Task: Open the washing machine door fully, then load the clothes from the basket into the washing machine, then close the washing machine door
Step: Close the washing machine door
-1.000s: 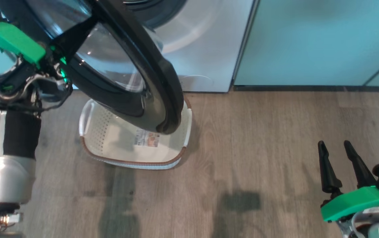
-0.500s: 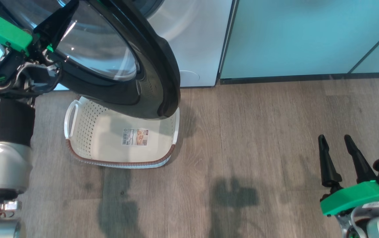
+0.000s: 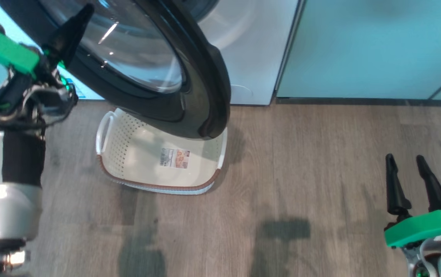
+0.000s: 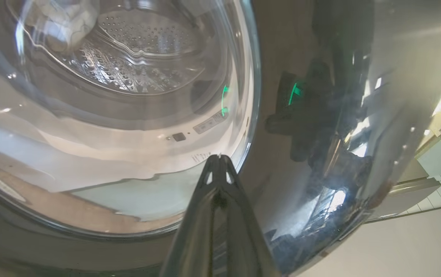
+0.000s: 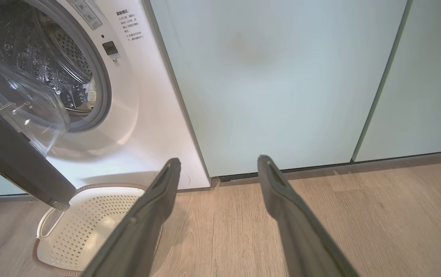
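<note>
1. Left gripper [image 3: 87,9] first: its two dark fingers are pressed together with nothing between them, a single point aimed up at the washing machine door [image 3: 208,77].
2. In the left wrist view that closed tip [image 4: 217,157] sits right at the door's outer face [image 4: 305,115], where the clear glass bowl meets the glossy black rim. We cannot tell whether it touches.
3. Past the tip, through the glass, we see the steel drum and a pale crumpled bundle inside it, the clothes [image 4: 64,23] as far as we can tell.
4. The door stands partly open, swung out from the washing machine [image 3: 251,46] just ahead of the left gripper.
5. Below that gripper and off to its right, the basket [image 3: 158,187] sits on the wooden floor [image 3: 320,154], its label showing, with the door's lower edge hanging over it.
6. Right gripper [image 3: 404,158] now: fingers spread wide, holding nothing, above bare floor.
7. From its wrist view, the right gripper [image 5: 219,161] points at the pale green cabinet [image 5: 274,77]; washing machine [image 5: 139,96], door [image 5: 12,154] and basket [image 5: 89,215] all lie well off to its left.
</note>
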You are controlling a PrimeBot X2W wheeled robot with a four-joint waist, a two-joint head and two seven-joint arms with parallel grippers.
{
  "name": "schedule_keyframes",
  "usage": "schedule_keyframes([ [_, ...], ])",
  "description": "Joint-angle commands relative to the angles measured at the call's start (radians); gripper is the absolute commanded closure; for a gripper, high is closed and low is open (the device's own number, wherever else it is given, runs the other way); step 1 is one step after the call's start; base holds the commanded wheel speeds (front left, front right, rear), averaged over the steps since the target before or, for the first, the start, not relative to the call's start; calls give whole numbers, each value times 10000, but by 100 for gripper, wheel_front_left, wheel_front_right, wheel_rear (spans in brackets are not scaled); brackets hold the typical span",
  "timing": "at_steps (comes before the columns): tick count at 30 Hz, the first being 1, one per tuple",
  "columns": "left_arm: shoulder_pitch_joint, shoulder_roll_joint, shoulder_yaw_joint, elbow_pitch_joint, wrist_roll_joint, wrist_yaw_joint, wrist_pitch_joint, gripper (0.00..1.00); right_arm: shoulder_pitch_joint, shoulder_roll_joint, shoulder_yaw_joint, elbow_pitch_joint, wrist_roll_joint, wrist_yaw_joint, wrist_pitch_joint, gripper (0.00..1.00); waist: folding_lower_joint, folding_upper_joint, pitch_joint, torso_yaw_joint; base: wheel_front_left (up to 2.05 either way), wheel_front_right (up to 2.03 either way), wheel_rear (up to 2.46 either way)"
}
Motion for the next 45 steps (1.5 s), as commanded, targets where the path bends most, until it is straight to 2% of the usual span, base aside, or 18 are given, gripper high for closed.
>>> schedule_keyframes([
  [1, 33, 409, 405, -540, -24, -84, -111, 100, -425, -38, 100, -360, -60, -29, -102, 0, -1, -1, -79, 148, 0, 0, 0],
  [6, 1195, 401, 501, -1719, 482, -86, -768, 100, -450, -119, -84, -386, -121, -29, -114, 0, -1, -1, -284, 475, 0, 0, 0],
  [7, 1448, 335, 535, -1960, 558, -86, -954, 53, -446, -130, -105, -390, -136, -29, -112, 0, -1, -1, -346, 531, 0, 0, 0],
  [8, 1729, 353, 522, -2202, 766, -86, -1142, 11, -438, -142, -114, -405, -151, -29, -100, 0, -1, -1, -387, 583, 0, 0, 0],
  [9, 2012, 380, 473, -2443, 1067, -86, -1385, 0, -427, -160, -128, -415, -161, -29, -97, 0, -1, -1, -444, 645, 0, 0, 0],
  [12, 2772, 269, 418, -3124, 1631, -87, -2070, 0, -376, -197, -189, -465, -200, -29, -60, 0, -1, -1, -577, 820, 0, 0, 0],
  [16, 3780, 402, 85, -3754, 3254, -87, -3275, 0, -296, -241, -238, -522, -248, -29, 7, 0, -1, -1, -777, 1032, 0, 0, 0],
  [19, 4513, 533, -294, -4034, 4869, 30, -4186, 0, -248, -272, -245, -553, -258, -29, 54, 0, -1, -1, -913, 1133, 0, 0, 0],
  [25, 5770, 680, -1286, -4595, 8050, 989, -5645, 0, -37, -291, -258, -655, -294, -29, 119, 0, -1, -1, -1163, 1251, 0, 0, 0],
  [26, 6080, 621, -1583, -4752, 8709, 1292, -5915, 0, 47, -292, -248, -709, -299, -29, 136, 0, -1, -1, -1202, 1258, 0, 0, 0],
  [30, 6671, 731, -2131, -5138, 10084, 1901, -6323, 0, 315, -282, -242, -815, -299, -29, 187, 0, -1, -1, -1284, 1227, 0, 0, 0],
  [34, 7230, 856, -2471, -5450, 11062, 2414, -6581, 0, 690, -218, -215, -1010, -309, -29, 282, 0, -1, -1, -1363, 1121, 0, 0, 0],
  [38, 7766, 821, -2642, -5814, 11508, 2832, -6646, 0, 1054, -144, -250, -1229, -363, -29, 377, 0, -1, -1, -1429, 1015, 0, 0, 0],
  [45, 8130, 703, -2749, -6168, 11605, 3083, -6661, 0, 1353, -68, -362, -1460, -446, -29, 422, 0, -1, -1, -1425, 978, 0, 0, 0],
])
